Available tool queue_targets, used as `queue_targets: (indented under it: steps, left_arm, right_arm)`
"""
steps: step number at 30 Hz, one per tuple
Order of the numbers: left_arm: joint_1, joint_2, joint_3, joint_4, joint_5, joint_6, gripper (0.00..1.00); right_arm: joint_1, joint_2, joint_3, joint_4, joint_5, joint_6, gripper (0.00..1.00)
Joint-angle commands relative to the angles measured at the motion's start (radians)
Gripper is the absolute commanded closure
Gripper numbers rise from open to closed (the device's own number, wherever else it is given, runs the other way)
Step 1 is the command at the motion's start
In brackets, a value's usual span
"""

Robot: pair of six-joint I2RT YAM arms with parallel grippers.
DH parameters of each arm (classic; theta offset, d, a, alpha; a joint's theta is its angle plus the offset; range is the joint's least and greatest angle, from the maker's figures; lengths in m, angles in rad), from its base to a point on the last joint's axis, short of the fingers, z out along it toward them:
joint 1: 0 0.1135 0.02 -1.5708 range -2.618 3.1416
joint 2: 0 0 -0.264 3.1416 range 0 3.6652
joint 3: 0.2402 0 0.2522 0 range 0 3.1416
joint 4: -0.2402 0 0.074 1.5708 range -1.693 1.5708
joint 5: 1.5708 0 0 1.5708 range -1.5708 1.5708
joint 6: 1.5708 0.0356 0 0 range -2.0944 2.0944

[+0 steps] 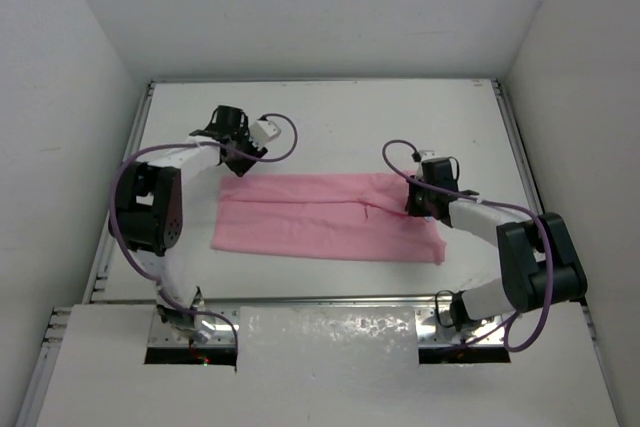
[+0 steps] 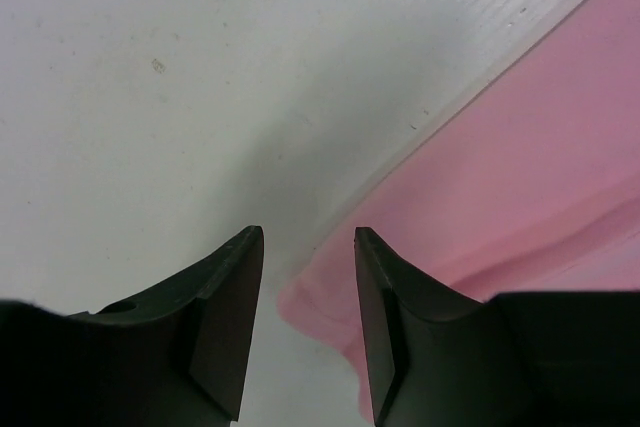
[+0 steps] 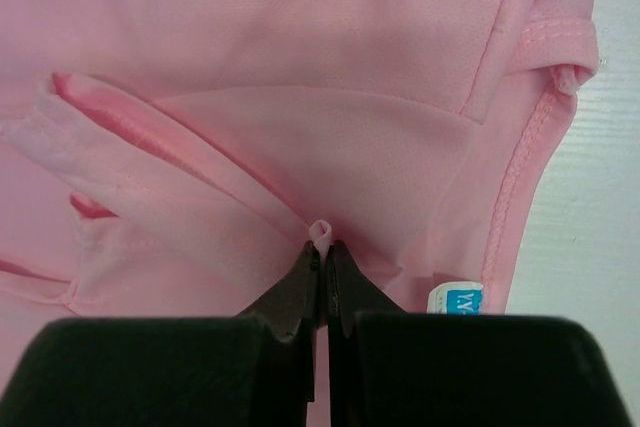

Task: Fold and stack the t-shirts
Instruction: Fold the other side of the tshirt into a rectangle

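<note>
I see pink t-shirt (image 1: 330, 217) lying as long band mid-surface (image 1: 350, 117). Right jaws pinched shut on small fabric ridge near neckline. Left jaws parted, empty, over far-left corner. Cloth soft, limp; I'd grip corners, hems.

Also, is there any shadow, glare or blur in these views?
Top external view: soft even light, speckled glare on the white sheet at the near edge. Left wrist view: the left fingers are dark and soft-edged, with a grey shadow on the table ahead of them. Right wrist view: the t-shirt weave is sharp, the right fingers nearly black.
</note>
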Motion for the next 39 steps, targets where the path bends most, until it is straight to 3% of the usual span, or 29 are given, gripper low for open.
queue_targets:
  steps: [1, 8, 17, 22, 26, 34, 37, 39]
  left_arm:
    - [-0.012, -0.021, -0.036, 0.095, -0.046, -0.047, 0.6]
    - [-0.023, -0.124, -0.171, 0.063, -0.021, 0.058, 0.6]
    - [-0.023, -0.202, -0.217, 0.026, -0.023, 0.027, 0.55]
    - [-0.023, -0.265, -0.294, -0.006, -0.024, 0.136, 0.54]
    - [-0.023, -0.264, -0.38, 0.044, -0.067, 0.185, 0.54]
    - [-0.021, -0.264, -0.308, -0.008, -0.033, 0.141, 0.54]
    - [-0.018, -0.294, -0.247, -0.055, 0.005, 0.112, 0.54]
    - [-0.014, -0.301, -0.201, -0.087, 0.059, 0.064, 0.54]
  right_arm:
    - [0.005, -0.028, -0.008, 0.032, -0.015, -0.005, 1.0]
    - [0.005, -0.023, 0.007, 0.029, 0.004, -0.005, 1.0]
    - [0.005, -0.005, 0.015, 0.026, -0.006, -0.001, 1.0]
    - [0.005, -0.038, -0.013, 0.041, -0.051, -0.035, 1.0]
    - [0.003, -0.13, -0.057, 0.055, -0.078, -0.145, 0.83]
    - [0.005, -0.299, -0.079, -0.134, -0.113, -0.423, 0.59]
    - [0.005, -0.336, -0.032, -0.171, -0.107, -0.428, 0.63]
    - [0.006, -0.318, -0.004, -0.104, -0.121, -0.361, 0.82]
